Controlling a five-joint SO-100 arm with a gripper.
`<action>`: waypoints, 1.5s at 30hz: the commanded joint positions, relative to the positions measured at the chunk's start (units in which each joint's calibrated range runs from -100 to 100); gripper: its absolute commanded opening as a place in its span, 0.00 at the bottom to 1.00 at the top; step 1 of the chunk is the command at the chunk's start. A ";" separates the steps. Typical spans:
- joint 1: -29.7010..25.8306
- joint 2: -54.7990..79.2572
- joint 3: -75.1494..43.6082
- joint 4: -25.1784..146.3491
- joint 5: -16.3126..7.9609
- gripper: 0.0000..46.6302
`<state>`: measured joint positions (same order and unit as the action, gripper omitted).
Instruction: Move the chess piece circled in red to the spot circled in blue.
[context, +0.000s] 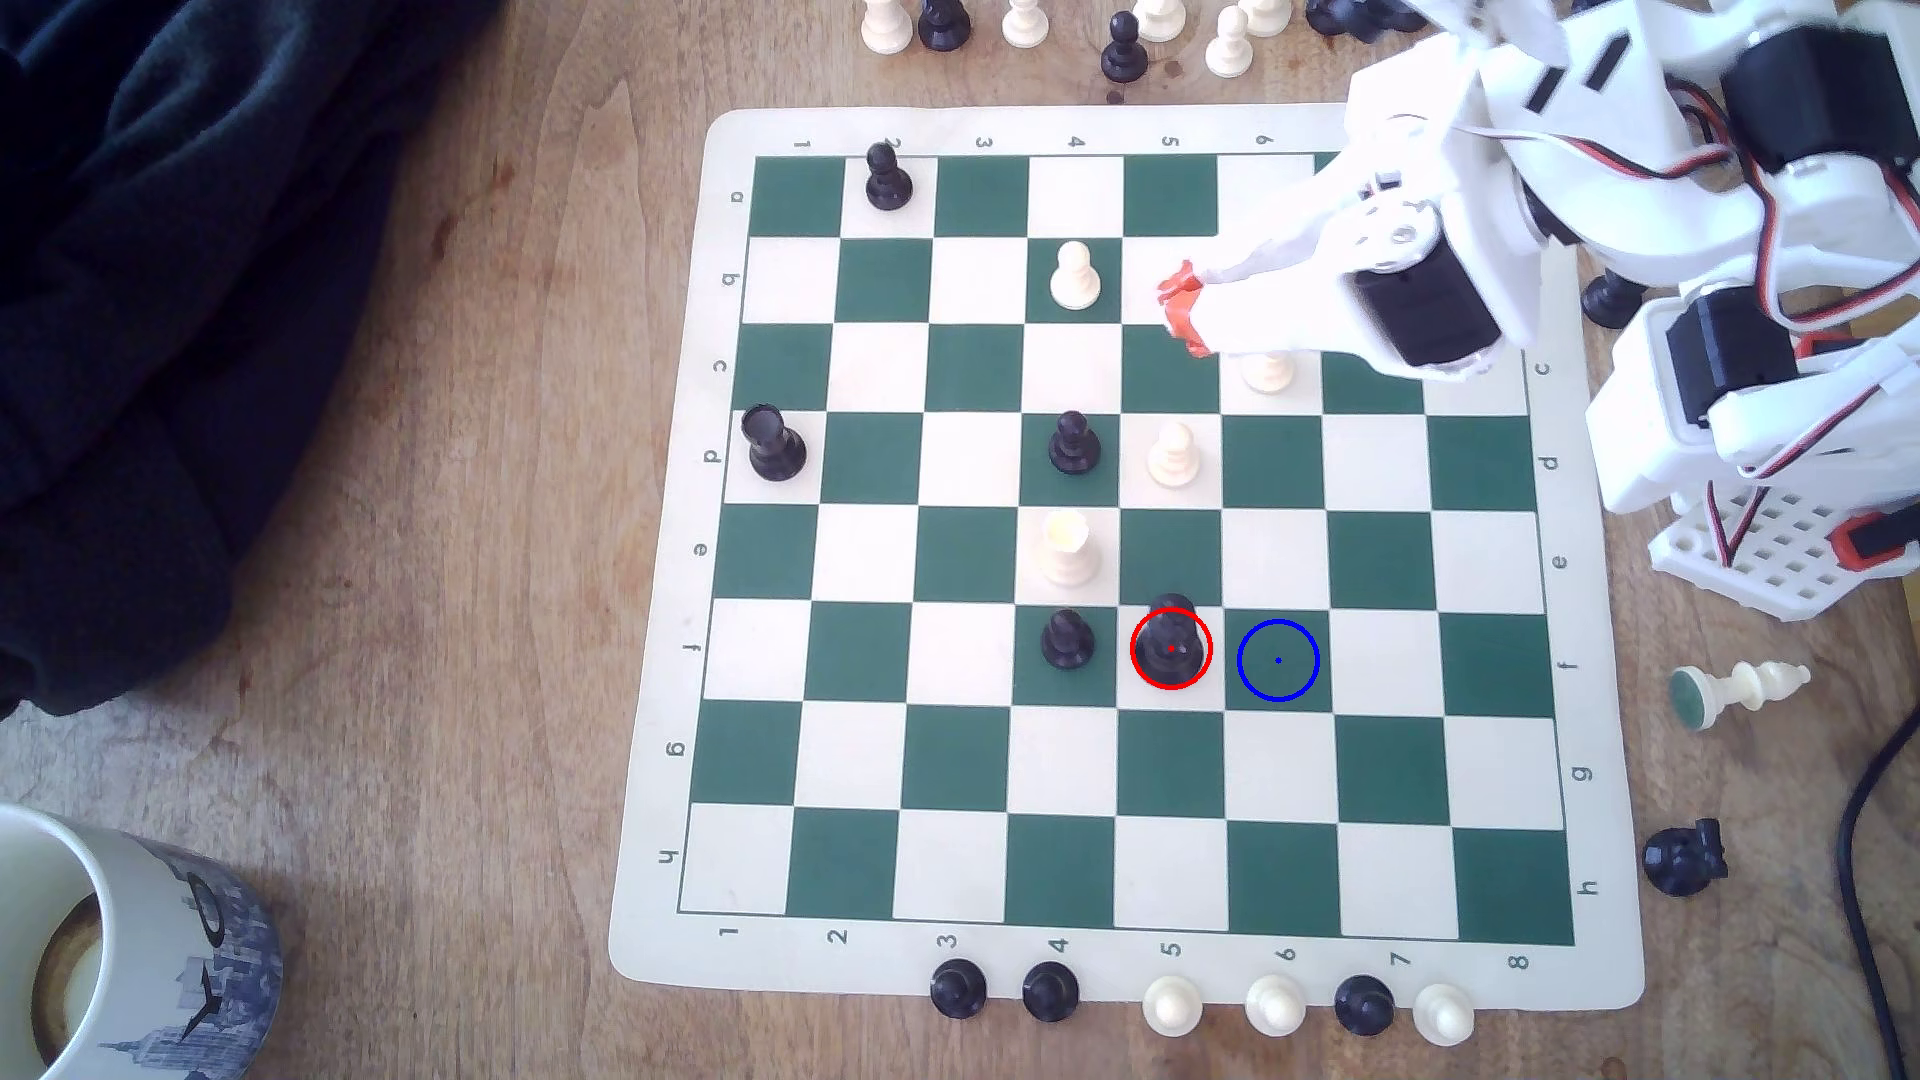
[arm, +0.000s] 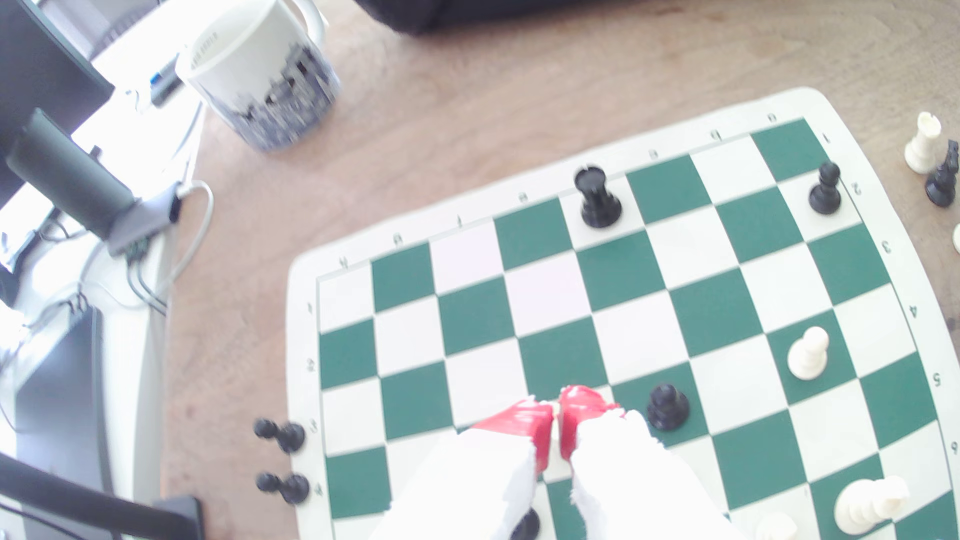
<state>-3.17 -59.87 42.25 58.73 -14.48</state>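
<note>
In the exterior view, the chess piece circled in red (context: 1171, 644) is a glossy black piece standing upright on a cream square in row f. The spot circled in blue (context: 1278, 659) is the bare dark green square touching it on the exterior view's right. My gripper (context: 1184, 312) hovers over the board about three rows farther toward that view's top, well apart from the piece. In the wrist view, the gripper (arm: 556, 415) has its red-taped fingertips (arm: 524, 423) pressed together with nothing between them.
A black pawn (context: 1067, 639) stands just left of the circled piece in the exterior view, and a white piece (context: 1065, 545) stands up-left of it. A white pawn (context: 1174, 452) and a black pawn (context: 1073, 441) lie between gripper and piece. A mug (context: 125, 935) sits at lower left.
</note>
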 joint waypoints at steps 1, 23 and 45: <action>-0.94 3.41 -8.34 7.12 2.15 0.01; -9.30 31.43 -20.04 15.31 1.90 0.47; -9.85 47.05 -21.76 8.51 3.47 0.41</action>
<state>-12.83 -13.03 24.54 68.13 -11.21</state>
